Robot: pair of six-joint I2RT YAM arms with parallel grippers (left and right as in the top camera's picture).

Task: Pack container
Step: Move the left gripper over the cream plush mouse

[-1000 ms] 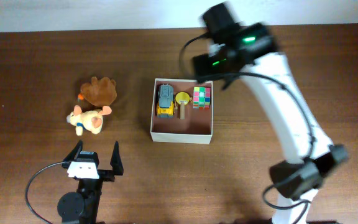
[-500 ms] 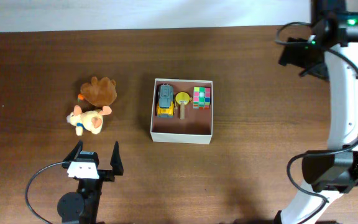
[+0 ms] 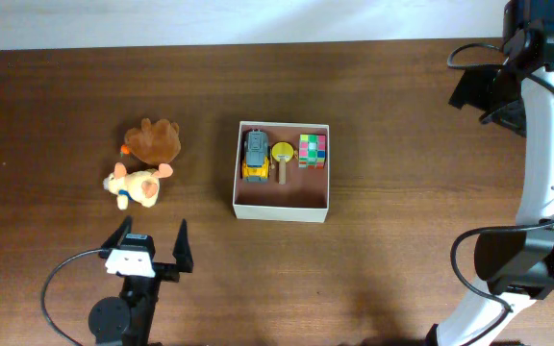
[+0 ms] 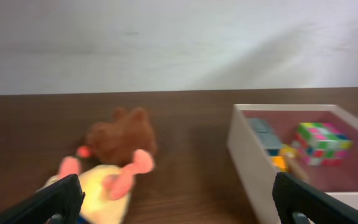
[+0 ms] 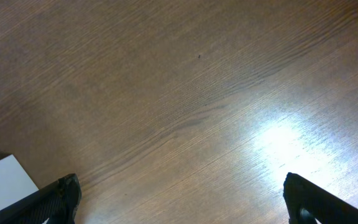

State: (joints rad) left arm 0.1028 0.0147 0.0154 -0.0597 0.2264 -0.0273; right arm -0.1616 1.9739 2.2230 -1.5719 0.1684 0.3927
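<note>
Dark wood-grain tabletop (image 3: 402, 192) carries all items, with a pale wall behind its far edge. We find the left end effector (image 3: 152, 235) high over the near edge, its fingers spread wide and holding nothing. The container (image 3: 282, 212) sits ahead and to the right of this end effector, well apart from it, resting flat with its open top up.

Three items lie inside the container, in a row along the wall farthest from the left end effector:
- a yellow and grey toy car (image 3: 255, 154), at the left;
- a yellow disc on a wooden handle (image 3: 283, 159), in the middle, just beside the car;
- a multicoloured puzzle cube (image 3: 313, 150), at the right.

We see only bare floor in the near half of the container.

Ahead and to the left of the left end effector, a tan plush toy (image 3: 135, 185) lies on the tabletop. A brown plush toy (image 3: 154, 141) lies just beyond it.

The right end effector (image 5: 179, 193) hangs over bare tabletop, far to the right of the container. Its fingers are spread wide and hold nothing.
</note>
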